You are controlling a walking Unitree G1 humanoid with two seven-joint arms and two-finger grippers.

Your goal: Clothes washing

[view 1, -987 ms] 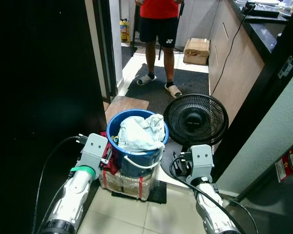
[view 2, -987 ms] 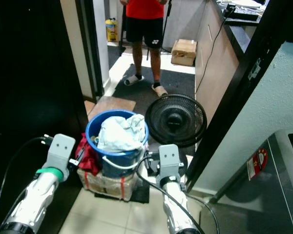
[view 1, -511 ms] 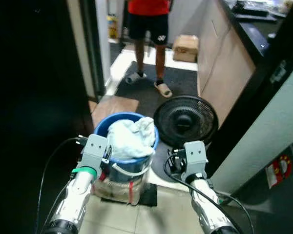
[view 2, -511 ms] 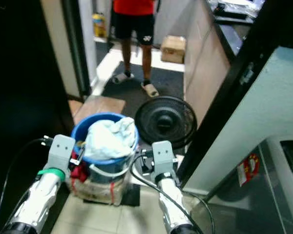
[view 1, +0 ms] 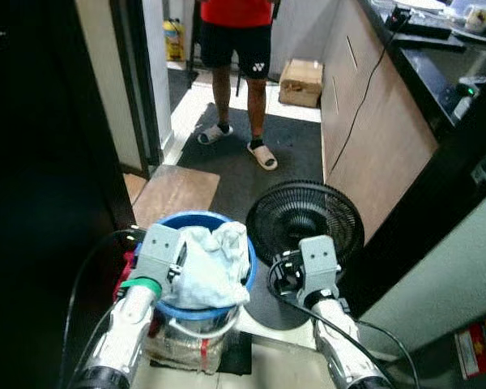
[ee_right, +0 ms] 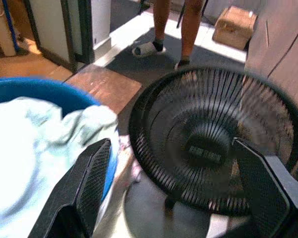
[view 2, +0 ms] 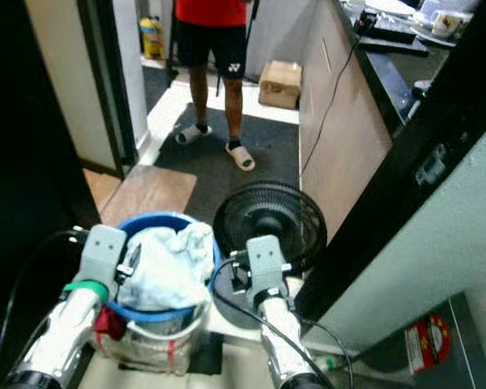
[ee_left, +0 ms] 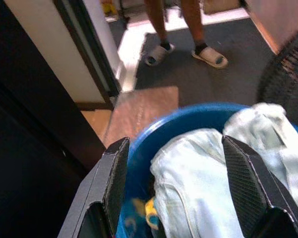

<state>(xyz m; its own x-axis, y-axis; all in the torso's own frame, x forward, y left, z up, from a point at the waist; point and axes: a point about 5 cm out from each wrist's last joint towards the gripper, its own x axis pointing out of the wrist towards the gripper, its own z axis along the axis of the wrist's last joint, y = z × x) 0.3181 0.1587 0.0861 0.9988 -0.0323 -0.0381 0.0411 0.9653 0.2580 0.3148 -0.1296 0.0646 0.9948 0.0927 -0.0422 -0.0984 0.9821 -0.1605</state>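
A blue bucket [view 1: 164, 308] stands just ahead, heaped with pale white-green clothes [view 1: 208, 265]. It rests on a wrapped bundle [view 1: 182, 350] with red bands. My left gripper [ee_left: 176, 183] hovers over the bucket's near left rim, open, its black fingers [ee_left: 112, 173] spread above the cloth [ee_left: 198, 183]. My right gripper [ee_right: 176, 188] is also open, held to the right of the bucket and facing a black floor fan [ee_right: 213, 144]. Red fabric [view 2: 109, 322] peeks out beside the bucket's left side.
A person in a red shirt and black shorts [view 1: 236, 44] stands in the hallway on a dark mat [view 1: 287, 154]. The black fan [view 1: 304, 224] stands right of the bucket. A wooden cabinet run [view 1: 373, 130] lines the right, a dark doorframe [view 1: 53, 138] the left. A cardboard box [view 1: 301, 81] sits far back.
The whole view has shifted as the camera moved closer and tilted; bucket and fan now sit lower in the picture. Both grippers stay raised and open by the bucket.
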